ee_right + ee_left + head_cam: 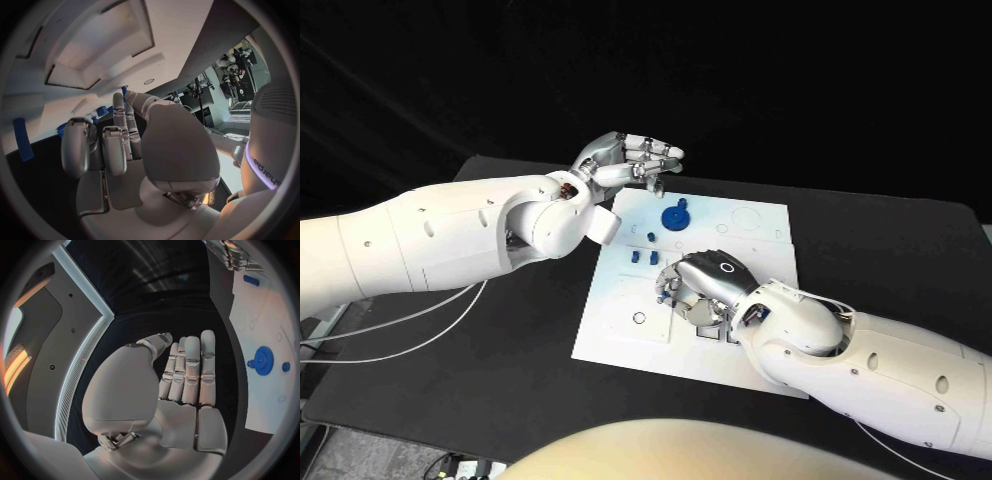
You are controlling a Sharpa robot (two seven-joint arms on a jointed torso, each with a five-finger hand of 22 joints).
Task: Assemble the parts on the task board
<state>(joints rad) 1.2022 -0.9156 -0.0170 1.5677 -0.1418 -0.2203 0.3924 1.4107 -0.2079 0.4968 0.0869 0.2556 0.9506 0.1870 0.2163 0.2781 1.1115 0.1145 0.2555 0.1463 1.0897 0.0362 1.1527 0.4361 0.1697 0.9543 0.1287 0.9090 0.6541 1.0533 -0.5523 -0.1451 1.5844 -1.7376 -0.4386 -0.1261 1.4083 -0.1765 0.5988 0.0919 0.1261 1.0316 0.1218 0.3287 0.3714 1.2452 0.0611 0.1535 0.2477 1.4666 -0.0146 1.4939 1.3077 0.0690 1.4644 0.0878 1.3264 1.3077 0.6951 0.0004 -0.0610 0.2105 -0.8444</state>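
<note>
1. The task board (625, 320), a white plate, lies in the middle of the black table (473, 370), long side running away from the robot

2. A blue gear (676, 216) sits on the far part of the board; the left wrist view shows it too (265, 359), toothed and round, with a small blue round piece (285, 367) just beside it

3. Several small blue pegs (642, 257) stand near the board's middle, between the gear and the right hand

4. The left hand (629, 158) hangs above the board's far left corner, off the surface. In the left wrist view its fingers (190, 370) lie straight and side by side, thumb out to one side, nothing in the palm: released and empty

5. The right hand (704, 285) rests low over the middle of the board, palm down, just beside the pegs. In the right wrist view its fingers (119, 130) point down toward the board with small blue parts (100, 111) close at their tips

6. The right hand most likely pinches one of those parts; the head camera shows a small blue piece at its curled fingertips
</note>
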